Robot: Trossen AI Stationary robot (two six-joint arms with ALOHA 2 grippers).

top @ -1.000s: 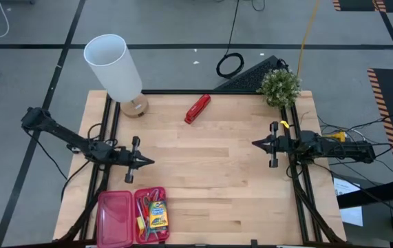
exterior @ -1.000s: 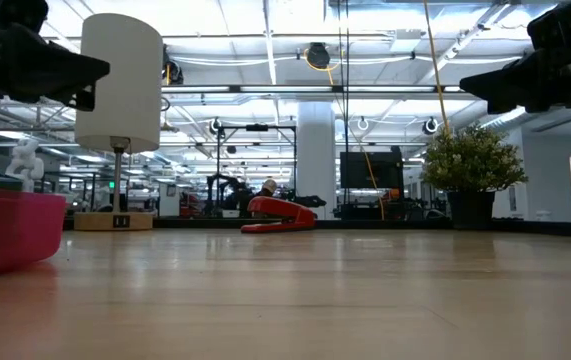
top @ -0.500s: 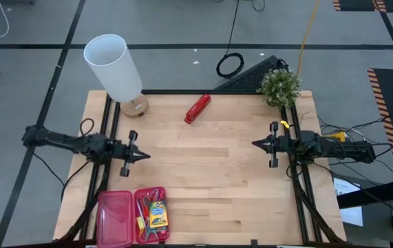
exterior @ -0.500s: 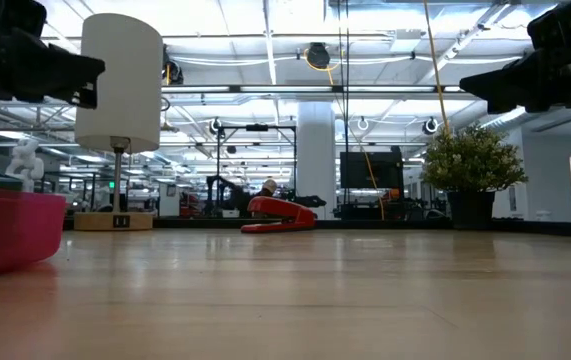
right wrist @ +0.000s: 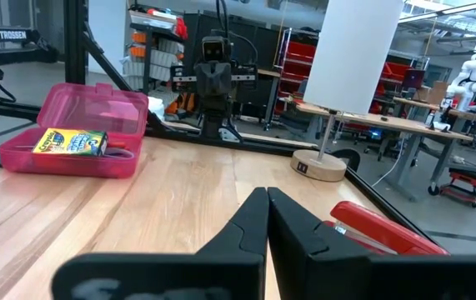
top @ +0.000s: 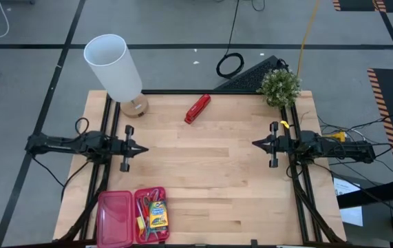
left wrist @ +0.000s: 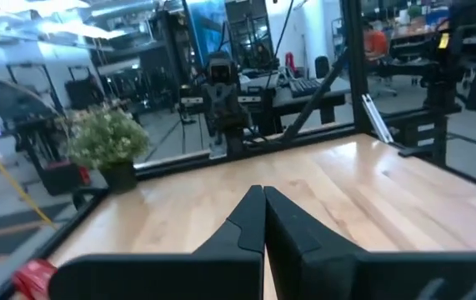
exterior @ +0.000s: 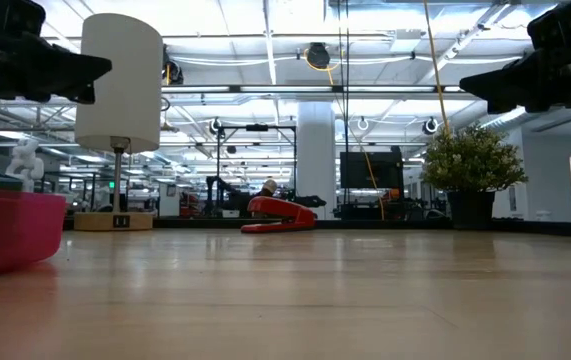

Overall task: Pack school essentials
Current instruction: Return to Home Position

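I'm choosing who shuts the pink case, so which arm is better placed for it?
Probably the left. Its pincer hovers, shut and empty, on the same side as the open pink case holding the crayon box. The right pincer, also shut, waits across the table.

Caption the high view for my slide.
Both tools shut above the table; crayon box already in the open pink case.
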